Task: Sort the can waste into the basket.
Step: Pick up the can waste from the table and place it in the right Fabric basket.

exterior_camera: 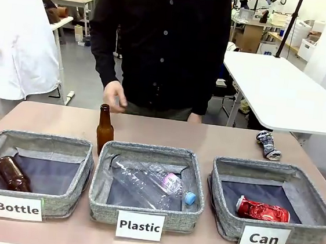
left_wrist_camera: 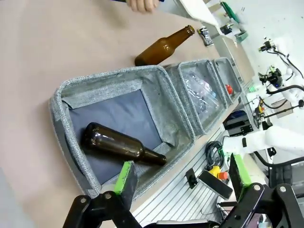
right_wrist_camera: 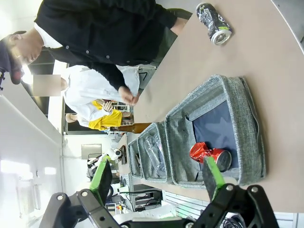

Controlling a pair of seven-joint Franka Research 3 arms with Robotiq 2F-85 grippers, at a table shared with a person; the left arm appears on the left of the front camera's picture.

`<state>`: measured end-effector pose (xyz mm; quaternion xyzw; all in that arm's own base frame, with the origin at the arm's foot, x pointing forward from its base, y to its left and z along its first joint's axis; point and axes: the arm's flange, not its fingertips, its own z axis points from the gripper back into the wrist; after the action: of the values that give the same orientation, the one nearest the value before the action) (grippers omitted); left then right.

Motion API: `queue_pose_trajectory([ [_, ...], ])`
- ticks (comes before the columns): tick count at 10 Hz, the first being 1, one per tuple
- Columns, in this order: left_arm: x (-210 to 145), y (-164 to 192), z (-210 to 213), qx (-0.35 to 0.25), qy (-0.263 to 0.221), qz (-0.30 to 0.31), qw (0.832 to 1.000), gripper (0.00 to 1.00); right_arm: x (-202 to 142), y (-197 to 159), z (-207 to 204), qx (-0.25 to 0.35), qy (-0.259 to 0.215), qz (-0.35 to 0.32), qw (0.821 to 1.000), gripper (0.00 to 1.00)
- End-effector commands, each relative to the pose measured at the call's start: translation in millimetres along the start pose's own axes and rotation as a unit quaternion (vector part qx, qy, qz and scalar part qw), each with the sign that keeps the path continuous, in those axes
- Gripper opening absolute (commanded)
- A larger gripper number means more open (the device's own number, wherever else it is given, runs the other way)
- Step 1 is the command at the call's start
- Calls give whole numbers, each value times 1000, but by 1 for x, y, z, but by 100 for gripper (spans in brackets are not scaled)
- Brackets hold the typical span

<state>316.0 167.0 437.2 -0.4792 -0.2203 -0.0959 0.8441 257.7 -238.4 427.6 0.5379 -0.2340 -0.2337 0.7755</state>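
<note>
Where the left gripper (left_wrist_camera: 183, 172) hangs, off the near edge of the table: its green-padded fingers stand wide apart with nothing between them.
Right gripper (right_wrist_camera: 157, 175): fingers spread just as wide and holding nothing, on the near side of the right-hand basket.
Beyond the right gripper: the Can basket (exterior_camera: 275, 166), rightmost of three in a row, with its white "Can" label on the near wall.
Red can (exterior_camera: 262, 210): crushed, lying on its side on the dark base of the Can basket, toward the near wall; in the right wrist view it (right_wrist_camera: 209, 154) sits just past one fingertip.
Silver can (exterior_camera: 267, 144): crushed, with dark print, lying on the bare table (exterior_camera: 168, 131) beyond the Can basket's far wall, near it but apart from it.
Beyond the left gripper: the Bottle basket (left_wrist_camera: 156, 78), leftmost, with a brown bottle (left_wrist_camera: 118, 145) lying on its side inside.
Plastic basket (exterior_camera: 105, 200): in the middle, holding clear plastic bottles (exterior_camera: 150, 185), one with a blue cap.
Upright brown bottle (exterior_camera: 104, 129): standing on the table just behind the gap between the Bottle and Plastic baskets.
Person: standing at the far side in a dark top, one hand (exterior_camera: 115, 95) loosely curled above the far edge of the table, above the upright bottle without touching it.
</note>
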Motion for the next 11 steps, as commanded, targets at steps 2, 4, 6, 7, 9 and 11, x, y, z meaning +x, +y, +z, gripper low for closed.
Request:
queue_pose_trajectory([
  [2, -2, -1, 1, -3, 4, 3, 1000, 100, 1, 0, -1, 15, -8, 13, 1000, 100],
  [4, -2, -1, 1, -3, 4, 3, 1000, 100, 9, 25, -20, -97, -36, 29, 994, 100],
  [6, -2, -1, 1, -3, 4, 3, 1000, 100, 51, 77, -79, -185, -3, 95, 978, 100],
  [7, -2, -1, 1, -3, 4, 3, 1000, 100, 83, 93, -117, -250, -26, 121, 960, 100],
  [9, -2, -1, 1, -3, 4, 3, 1000, 100, 101, 112, -177, -335, 11, 161, 928, 100],
  [11, -2, -1, 1, -3, 4, 3, 1000, 100, 100, 118, -230, -381, 40, 196, 903, 100],
])
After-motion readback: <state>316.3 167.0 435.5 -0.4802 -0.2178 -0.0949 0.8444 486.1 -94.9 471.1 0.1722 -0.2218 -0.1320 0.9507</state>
